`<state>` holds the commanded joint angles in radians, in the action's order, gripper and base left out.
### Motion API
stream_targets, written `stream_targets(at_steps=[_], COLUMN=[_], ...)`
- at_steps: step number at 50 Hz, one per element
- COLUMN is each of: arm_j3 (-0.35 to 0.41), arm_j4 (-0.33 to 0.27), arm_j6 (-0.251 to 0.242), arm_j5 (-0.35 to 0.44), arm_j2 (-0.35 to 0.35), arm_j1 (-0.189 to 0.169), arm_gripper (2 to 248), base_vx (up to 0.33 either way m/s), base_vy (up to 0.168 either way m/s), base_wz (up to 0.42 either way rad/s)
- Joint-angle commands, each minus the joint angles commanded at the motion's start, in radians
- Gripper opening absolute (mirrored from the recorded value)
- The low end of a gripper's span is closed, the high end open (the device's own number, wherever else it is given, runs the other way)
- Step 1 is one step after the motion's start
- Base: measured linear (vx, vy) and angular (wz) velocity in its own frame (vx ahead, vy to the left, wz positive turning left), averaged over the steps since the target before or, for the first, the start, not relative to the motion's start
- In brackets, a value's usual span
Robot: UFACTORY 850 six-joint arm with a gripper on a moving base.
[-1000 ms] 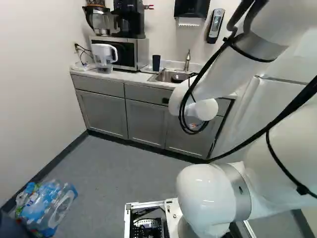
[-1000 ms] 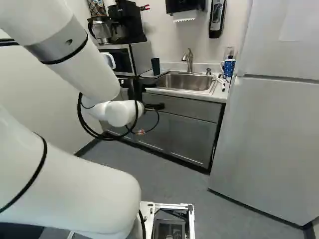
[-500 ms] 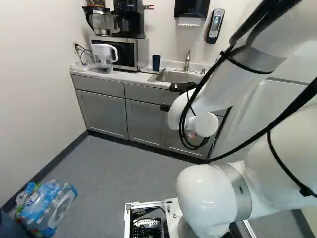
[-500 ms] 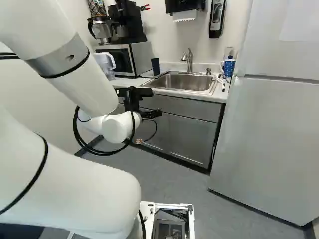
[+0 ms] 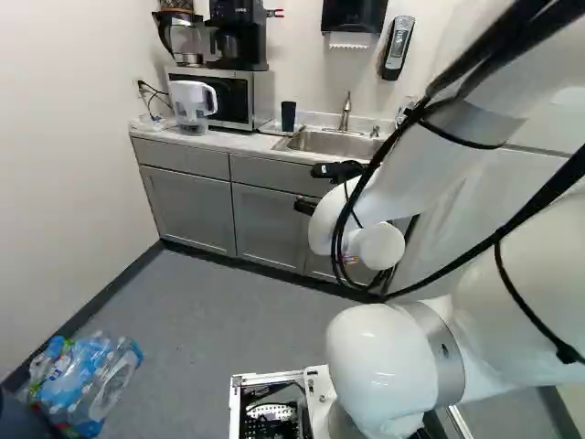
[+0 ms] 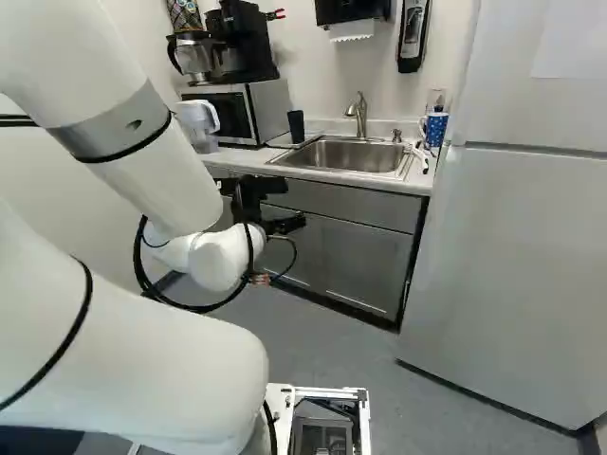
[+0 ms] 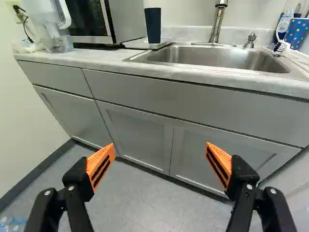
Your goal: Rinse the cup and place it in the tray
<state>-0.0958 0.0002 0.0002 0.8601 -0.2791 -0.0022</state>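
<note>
In the left base view, the cup (image 5: 288, 115) stands upright on the tray (image 5: 271, 129), just left of the sink (image 5: 331, 143). The gripper (image 5: 306, 188) is on the near side of the sink.

In the right base view, the faucet (image 6: 358, 112) rises behind the sink, with the mug (image 6: 435, 128) to its right and the microwave (image 6: 233, 112) left of it.

In the wrist view, the fingers (image 7: 100, 166) are spread wide open, with the cabinet (image 7: 145, 135) below the sink ahead of them.

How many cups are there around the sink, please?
2. A dark cup stands on the tray beside the sink; a blue dotted cup stands at the sink's other end, nearer the fridge. Others may be hidden.
</note>
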Motion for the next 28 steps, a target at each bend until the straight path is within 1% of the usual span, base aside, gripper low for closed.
stream_targets(at_steps=[28], arm_j3=[0.009], arm_j4=[0.000], arm_j6=[0.000], arm_j5=[0.013], arm_j2=[0.000], arm_j1=[0.002], arm_gripper=[247], base_vx=[0.000], base_vy=[0.000], base_wz=[0.000])
